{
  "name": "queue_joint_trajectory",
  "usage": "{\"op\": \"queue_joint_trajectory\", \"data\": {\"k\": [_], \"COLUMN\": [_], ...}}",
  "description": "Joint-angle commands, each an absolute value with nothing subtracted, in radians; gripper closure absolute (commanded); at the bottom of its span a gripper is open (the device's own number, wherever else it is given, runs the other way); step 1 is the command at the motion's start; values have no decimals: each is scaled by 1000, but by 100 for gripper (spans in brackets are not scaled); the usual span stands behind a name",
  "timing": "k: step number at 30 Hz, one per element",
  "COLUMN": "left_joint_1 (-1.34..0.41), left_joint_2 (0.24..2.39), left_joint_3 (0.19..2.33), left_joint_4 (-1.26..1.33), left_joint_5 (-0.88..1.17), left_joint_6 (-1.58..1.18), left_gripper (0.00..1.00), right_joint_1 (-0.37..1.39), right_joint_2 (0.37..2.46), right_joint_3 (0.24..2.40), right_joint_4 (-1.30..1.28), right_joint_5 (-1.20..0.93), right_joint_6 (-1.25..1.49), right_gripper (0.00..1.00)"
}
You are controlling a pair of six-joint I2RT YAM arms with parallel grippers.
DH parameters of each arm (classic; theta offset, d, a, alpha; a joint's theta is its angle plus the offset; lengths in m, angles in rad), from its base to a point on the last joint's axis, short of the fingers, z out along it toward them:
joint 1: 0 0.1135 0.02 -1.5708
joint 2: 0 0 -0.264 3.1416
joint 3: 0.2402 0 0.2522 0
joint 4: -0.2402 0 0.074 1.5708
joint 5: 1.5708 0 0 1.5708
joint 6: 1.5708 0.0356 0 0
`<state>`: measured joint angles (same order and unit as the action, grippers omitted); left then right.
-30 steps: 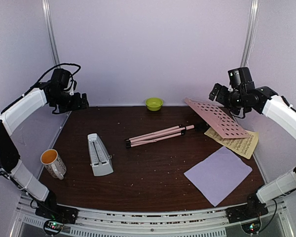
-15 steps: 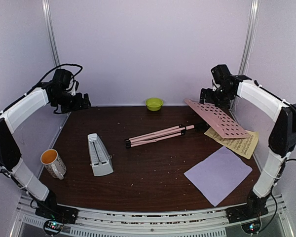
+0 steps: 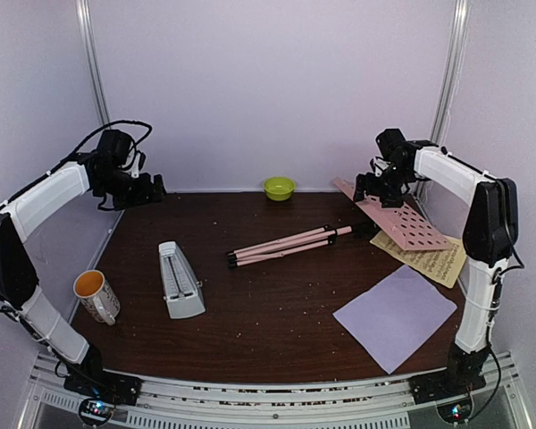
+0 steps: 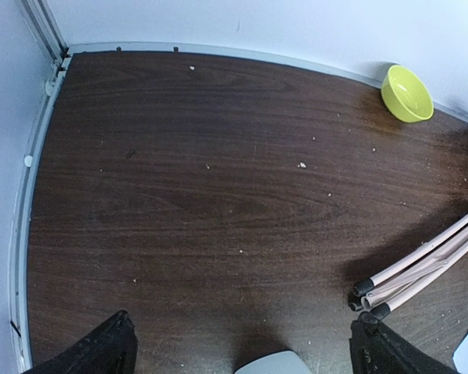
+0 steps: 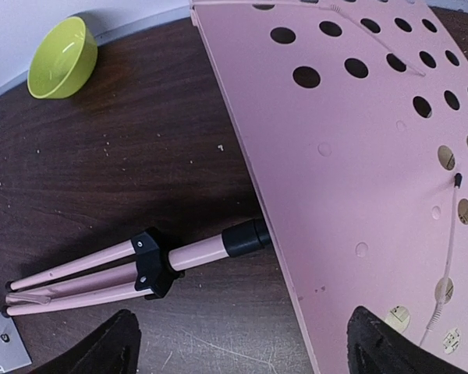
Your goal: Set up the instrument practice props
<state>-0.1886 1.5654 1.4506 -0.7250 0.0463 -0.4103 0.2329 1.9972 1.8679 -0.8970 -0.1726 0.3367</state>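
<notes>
The pink music stand lies flat on the table, its folded legs (image 3: 286,244) pointing left and its perforated desk (image 3: 400,219) at the right. The desk rests partly on a pale-yellow page (image 3: 439,260). A lavender page (image 3: 395,315) lies nearer the front right. The grey metronome (image 3: 180,281) stands at centre left. My right gripper (image 3: 364,189) hovers open over the desk's left edge (image 5: 359,156) and the stand's shaft (image 5: 195,253), holding nothing. My left gripper (image 3: 156,189) hangs open at the back left, above bare table, with the metronome's top (image 4: 274,365) between its fingers' line of sight.
A lime-green bowl (image 3: 280,188) sits at the back wall, also in the left wrist view (image 4: 406,93) and the right wrist view (image 5: 61,58). A white mug with an orange inside (image 3: 96,296) stands at the front left. Walls close in the table's back and sides.
My right arm has swung in from the right wall to above the desk's back-left end. The left gripper has drifted slightly right. Nothing on the table has moved.
</notes>
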Motion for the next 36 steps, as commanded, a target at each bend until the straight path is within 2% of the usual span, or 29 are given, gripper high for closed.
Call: {"op": "queue_joint_trajectory", "data": {"k": [1,11,17,20,23,33,36], "left_joint_1": [-182,-181,-182,-182,-182,-182,-182], "left_joint_2": [1544,1533,1535,1540,1548,1571,1576], "left_joint_3": [1405,1353,1347,1344,1343,1357,1362], "left_joint_4": [-670,-607,-588,-580,-576,-570,-570], "left_joint_5": [75,127,139,145,153,152,150], "left_joint_6": [-400,-423,-420,-419,-422,-413,-413], "left_gripper": [2,2,2,2,2,2,2], "right_joint_1": [212,207,199,194,185,180,182], "right_joint_2": [2025,2060,2073,2068,2073,2124,2117], "right_joint_3": [1891,1871,1858,1847,1852,1954,1968], "right_joint_4": [-920,-933,-964,-963,-974,-1066,-1072], "right_joint_5": [-257,-359,-404,-412,-389,-318,-299], "right_joint_6": [286,235,232,220,216,166,153], "right_gripper": [9,20,19,27,42,70,74]}}
